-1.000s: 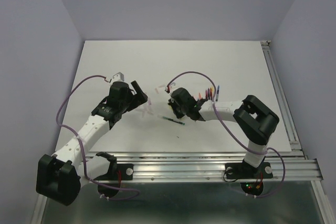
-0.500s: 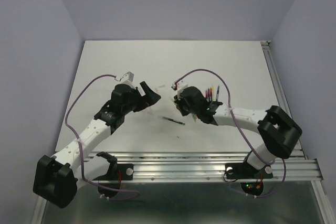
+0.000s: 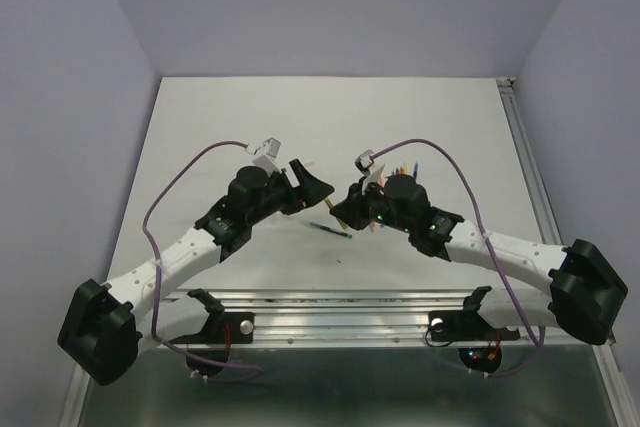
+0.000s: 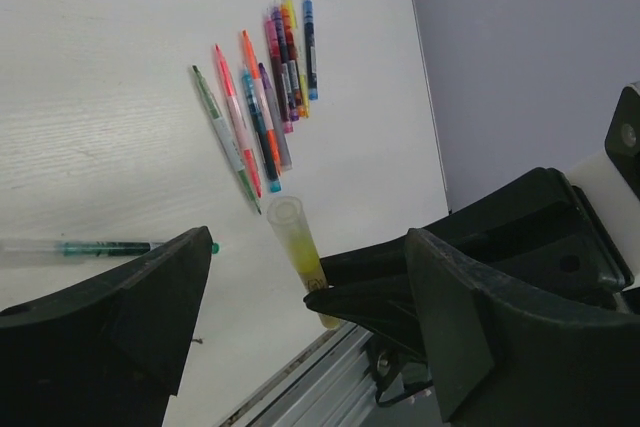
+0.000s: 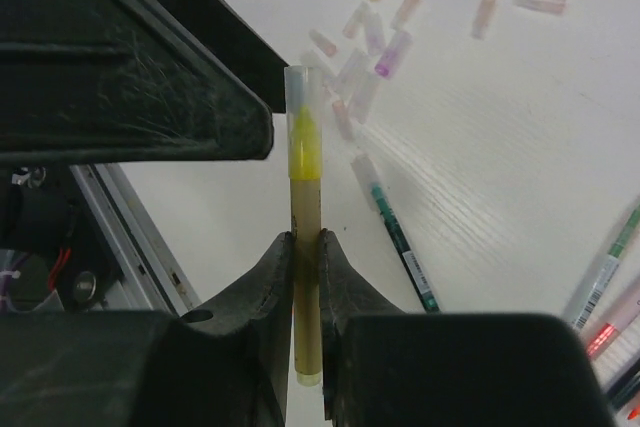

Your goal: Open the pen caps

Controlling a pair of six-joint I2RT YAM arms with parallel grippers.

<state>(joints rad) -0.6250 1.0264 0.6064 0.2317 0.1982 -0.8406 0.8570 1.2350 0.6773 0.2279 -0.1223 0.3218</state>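
Observation:
My right gripper (image 5: 306, 247) is shut on a yellow pen (image 5: 306, 197) and holds it in the air above the table. The pen's translucent cap (image 5: 301, 97) sits on the end that points at my left gripper (image 4: 310, 247). That gripper is open, and the capped end (image 4: 285, 219) shows in the gap between its fingers (image 4: 470, 327) without touching them. In the top view the left gripper (image 3: 308, 185) and right gripper (image 3: 340, 209) face each other at mid-table. Several loose pen caps (image 5: 370, 37) lie on the white table beyond.
A green pen (image 5: 400, 242) lies on the table under the grippers (image 3: 330, 229). A row of several coloured pens (image 4: 265, 97) lies further back to the right (image 3: 403, 169). The aluminium rail (image 3: 380, 299) runs along the table's near edge.
The left gripper has moved right and the right gripper has swung round with the yellow pen, so the two now face each other closely. The right arm has stretched out low to the right.

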